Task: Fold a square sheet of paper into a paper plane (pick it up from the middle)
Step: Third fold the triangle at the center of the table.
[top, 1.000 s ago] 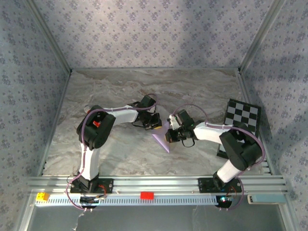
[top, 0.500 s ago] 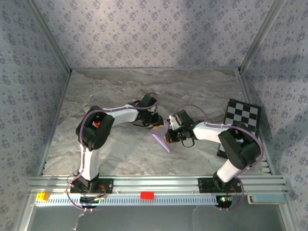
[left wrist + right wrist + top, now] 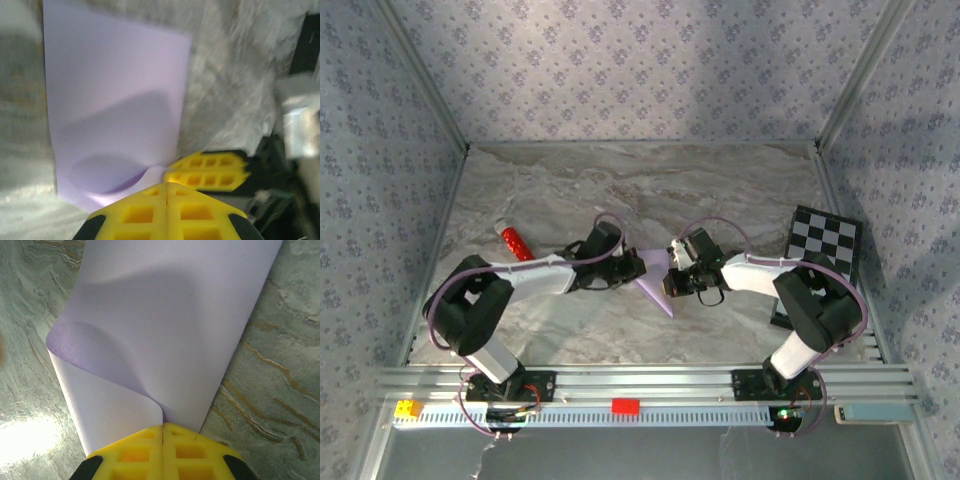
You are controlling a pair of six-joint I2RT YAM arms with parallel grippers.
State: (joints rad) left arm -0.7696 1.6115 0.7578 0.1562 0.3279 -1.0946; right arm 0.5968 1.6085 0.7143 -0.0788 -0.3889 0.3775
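Right wrist: right claw (image 3: 162, 427) pinches paper (image 3: 170, 325).

A marbled grey-and-cream worktop (image 3: 720, 190) is closed in at its far edge and both sides by walls (image 3: 640, 70) papered lilac with small floral sprigs. Aluminium posts (image 3: 420, 75) rise from the far corners. A ribbed aluminium rail (image 3: 650, 382) runs along the near edge.

The thin pale lilac square sheet of paper (image 3: 658, 285) was near the middle of the marbled grey bench (image 3: 720, 190), between the left jaws and the right jaws, of which only the right were closed on its edge. The small red cylinder (image 3: 512, 241) lay well apart on its left. The black-and-white checkered board (image 3: 825, 238) was well apart on its right, at the bench edge.
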